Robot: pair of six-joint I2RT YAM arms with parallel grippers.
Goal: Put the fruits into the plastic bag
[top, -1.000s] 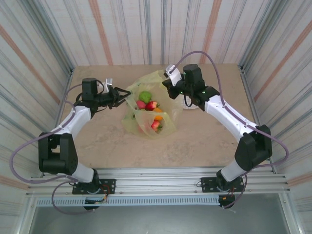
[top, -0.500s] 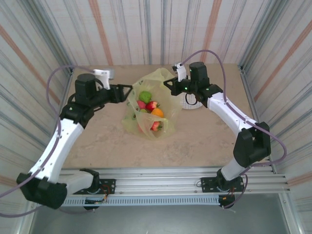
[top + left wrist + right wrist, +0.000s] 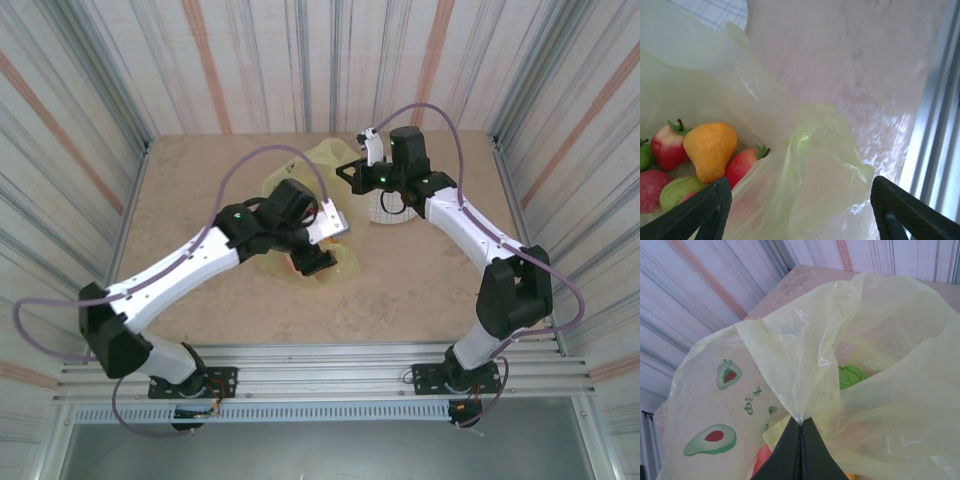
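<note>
Since half a second ago our left gripper [image 3: 312, 262] has swung in from the bag's left side. It now hangs over the middle of the bag [image 3: 322, 160], and our right gripper [image 3: 350, 172] has hardly shifted.

From above, the left gripper covers most of the fruits [image 3: 291, 262]; we see just a scrap of red and orange beside it. In its wrist view the jaws stand wide, one finger [image 3: 705, 210] low on the left and the other low on the right, with nothing gripped and loose folds of bag beneath them.

All the fruits we can see lie inside the bag, at the lower left of that view. A red apple [image 3: 667, 147] touches an orange-yellow pear [image 3: 710, 150]. A second red apple [image 3: 742, 165] sits just right of the pear, half veiled by film, and a yellow-green fruit [image 3: 677, 190] lies below them. Bare table [image 3: 855, 75] runs past the bag on the right.

Further right, the right gripper sits at the bag's far rim. Its wrist view shows the fingers [image 3: 790, 455] pressed together on a gathered pinch of that rim, with the film fanning out from it. Through the mouth we see a bumpy green fruit [image 3: 850, 376], and avocado prints [image 3: 710, 440] mark the left wall.

A plate [image 3: 392, 212] rests just right of the bag, partly under the right arm.
</note>
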